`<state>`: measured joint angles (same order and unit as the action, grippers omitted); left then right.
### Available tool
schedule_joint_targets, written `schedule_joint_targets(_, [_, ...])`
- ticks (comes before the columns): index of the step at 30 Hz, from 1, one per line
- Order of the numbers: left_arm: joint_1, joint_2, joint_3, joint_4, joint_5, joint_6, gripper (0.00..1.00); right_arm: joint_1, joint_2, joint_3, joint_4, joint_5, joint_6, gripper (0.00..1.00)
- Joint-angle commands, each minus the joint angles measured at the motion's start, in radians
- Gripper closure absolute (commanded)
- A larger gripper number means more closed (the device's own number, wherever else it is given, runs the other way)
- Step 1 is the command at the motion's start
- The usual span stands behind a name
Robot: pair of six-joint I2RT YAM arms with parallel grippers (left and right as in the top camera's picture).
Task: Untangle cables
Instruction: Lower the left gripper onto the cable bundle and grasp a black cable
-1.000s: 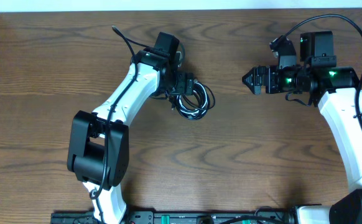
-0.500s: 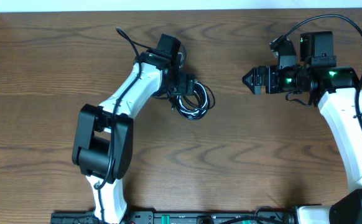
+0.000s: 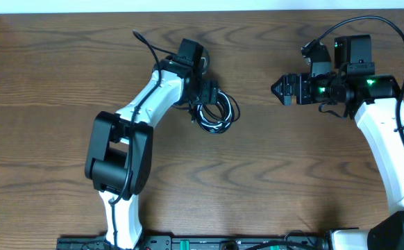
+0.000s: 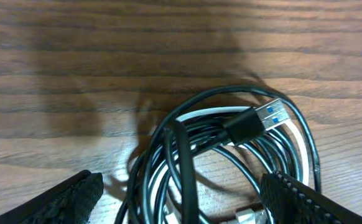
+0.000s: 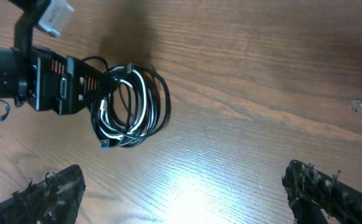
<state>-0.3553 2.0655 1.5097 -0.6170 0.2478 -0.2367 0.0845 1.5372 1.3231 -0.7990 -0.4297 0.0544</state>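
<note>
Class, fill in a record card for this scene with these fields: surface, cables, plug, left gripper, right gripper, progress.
surface: wooden table
cables: cables, several black cords and one white, coiled together in one bundle lying on the table
plug: USB plug with a blue insert, on a black cord
left gripper: left gripper open, fingers straddling the bundle
right gripper: right gripper open, apart from the bundle, holding nothing
progress: cords not yet separated
</note>
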Motion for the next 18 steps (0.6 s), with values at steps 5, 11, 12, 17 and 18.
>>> schedule_joint_targets(5, [-0.031,0.039,-0.001,0.035,-0.013,-0.005,0.19,0.009,0.004,0.007,0.002,0.005,0.011,0.01])
schedule_joint_targets(11, [-0.033,0.039,-0.001,0.039,-0.014,-0.005,0.31,0.009,0.004,0.007,0.002,0.005,0.011,0.01])
schedule_joint_targets(12, [-0.033,0.039,-0.001,0.039,-0.014,-0.005,0.32,0.009,0.004,0.007,0.002,0.005,0.011,0.01])
schedule_joint_targets(17, [-0.033,0.037,0.000,0.034,-0.026,-0.003,0.33,0.009,0.004,0.007,0.002,0.005,0.011,0.01])
schedule_joint_targets(18, [-0.031,0.034,0.001,0.028,-0.025,0.000,0.35,0.009,0.004,0.007,0.002,0.005,0.011,0.01])
